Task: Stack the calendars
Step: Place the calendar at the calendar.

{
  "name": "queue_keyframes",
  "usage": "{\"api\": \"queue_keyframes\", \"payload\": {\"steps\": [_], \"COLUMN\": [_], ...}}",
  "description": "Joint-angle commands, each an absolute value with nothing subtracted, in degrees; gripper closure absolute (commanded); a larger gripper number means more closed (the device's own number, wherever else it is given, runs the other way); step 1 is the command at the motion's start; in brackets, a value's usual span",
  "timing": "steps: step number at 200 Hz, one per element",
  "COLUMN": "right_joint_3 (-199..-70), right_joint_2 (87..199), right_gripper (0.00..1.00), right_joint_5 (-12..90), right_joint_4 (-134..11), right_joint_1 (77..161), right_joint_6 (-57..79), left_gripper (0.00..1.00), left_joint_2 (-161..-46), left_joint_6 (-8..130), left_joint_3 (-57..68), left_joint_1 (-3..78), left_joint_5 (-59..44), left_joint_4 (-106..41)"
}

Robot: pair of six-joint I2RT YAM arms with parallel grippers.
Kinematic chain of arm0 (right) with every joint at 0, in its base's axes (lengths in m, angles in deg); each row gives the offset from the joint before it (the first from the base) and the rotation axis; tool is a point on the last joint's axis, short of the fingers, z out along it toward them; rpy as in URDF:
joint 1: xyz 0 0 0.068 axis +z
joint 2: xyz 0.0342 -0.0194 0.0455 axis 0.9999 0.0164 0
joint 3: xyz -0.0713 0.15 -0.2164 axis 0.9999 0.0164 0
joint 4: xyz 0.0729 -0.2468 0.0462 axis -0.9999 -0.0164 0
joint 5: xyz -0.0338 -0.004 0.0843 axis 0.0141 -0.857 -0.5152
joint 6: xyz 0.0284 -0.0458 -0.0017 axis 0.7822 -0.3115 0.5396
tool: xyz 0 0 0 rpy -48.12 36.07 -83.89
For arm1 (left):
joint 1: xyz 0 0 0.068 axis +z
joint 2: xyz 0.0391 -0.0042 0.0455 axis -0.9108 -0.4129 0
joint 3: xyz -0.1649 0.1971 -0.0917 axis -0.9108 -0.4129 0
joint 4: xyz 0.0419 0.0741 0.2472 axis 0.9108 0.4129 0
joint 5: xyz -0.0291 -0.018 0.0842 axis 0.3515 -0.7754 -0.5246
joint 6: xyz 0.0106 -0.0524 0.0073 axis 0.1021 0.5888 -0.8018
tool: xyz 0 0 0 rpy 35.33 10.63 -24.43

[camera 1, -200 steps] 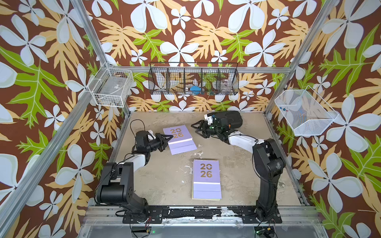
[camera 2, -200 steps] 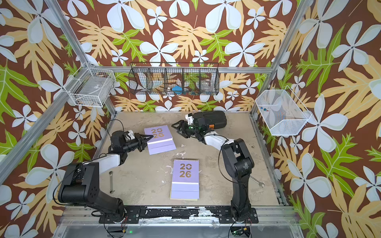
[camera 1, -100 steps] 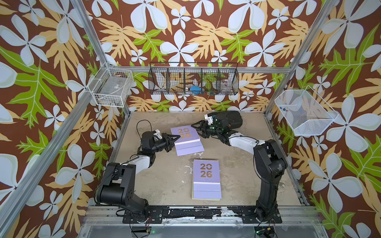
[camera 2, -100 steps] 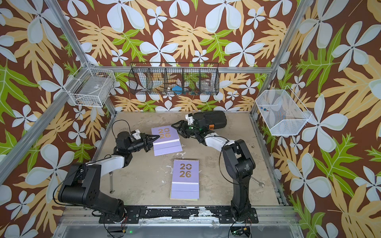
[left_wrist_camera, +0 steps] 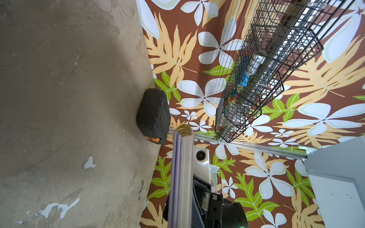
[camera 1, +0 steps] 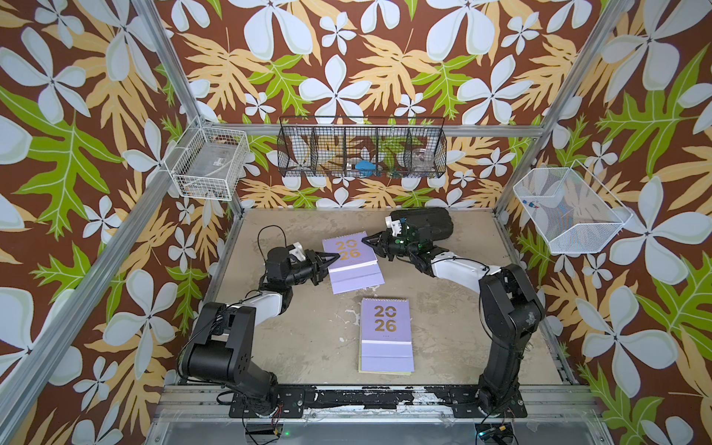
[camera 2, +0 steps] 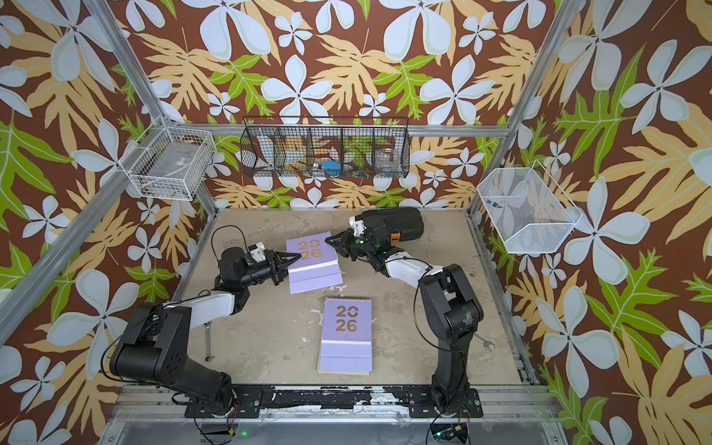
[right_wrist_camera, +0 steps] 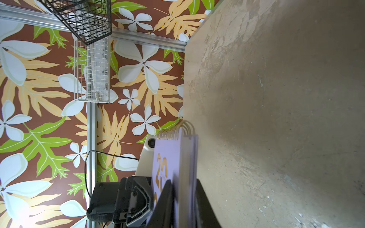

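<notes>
**Calendars: one lilac copy between two arms, a stack at the front**

A lilac calendar (camera 1: 352, 262) with gold "2026" sits at the far middle of the bench (camera 1: 443, 327), turned slightly askew, its spiral edge toward the back wall. The right fingers (camera 1: 371, 242) are clamped on its far right corner. The right wrist view shows a black finger (right_wrist_camera: 166, 203) on each side of the cover. The left fingers (camera 1: 319, 262) come to a point at the calendar's left edge. The left wrist view shows the calendar (left_wrist_camera: 181, 177) edge-on, but not whether those fingers grip it, so I cannot tell.

Nearer the front, well apart from it, lies the stack (camera 1: 385, 331). It has a lilac cover on top and a lime green calendar (camera 1: 385, 372) showing along the bottom edge. A black case (camera 1: 427, 223) rests at the back of the bench, just behind the right arm's wrist.
</notes>
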State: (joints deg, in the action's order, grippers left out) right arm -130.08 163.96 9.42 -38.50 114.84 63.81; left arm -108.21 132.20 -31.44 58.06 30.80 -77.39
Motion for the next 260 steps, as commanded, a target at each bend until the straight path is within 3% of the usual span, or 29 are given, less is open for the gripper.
{"api": "queue_keyframes", "payload": {"steps": [1, 47, 88, 200, 260], "right_joint_3": [-128.8, -122.4, -112.6, -87.5, -78.4], "right_joint_2": [162.5, 156.6, 147.9, 117.7, 108.8], "right_gripper": [0.85, 0.87, 0.87, 0.87, 0.87], "right_joint_5": [9.2, 11.1, 14.2, 18.5, 18.9], "right_joint_4": [-36.4, -35.6, -34.7, -39.4, -37.4], "right_joint_1": [115.0, 114.6, 114.1, 113.3, 113.3], "right_joint_6": [62.8, 62.8, 62.9, 62.1, 63.8], "left_gripper": [0.69, 0.48, 0.41, 0.38, 0.37], "left_joint_2": [-108.0, -106.2, -102.2, -90.9, -90.1], "left_joint_6": [132.4, 131.8, 130.2, 127.8, 128.2], "left_joint_3": [-31.5, -33.5, -37.3, -47.8, -50.3], "left_joint_1": [58.0, 57.9, 57.9, 51.5, 45.5], "left_joint_5": [31.0, 30.6, 29.4, 23.3, 19.5], "left_joint_4": [-79.9, -79.3, -77.1, -72.3, -72.7]}}
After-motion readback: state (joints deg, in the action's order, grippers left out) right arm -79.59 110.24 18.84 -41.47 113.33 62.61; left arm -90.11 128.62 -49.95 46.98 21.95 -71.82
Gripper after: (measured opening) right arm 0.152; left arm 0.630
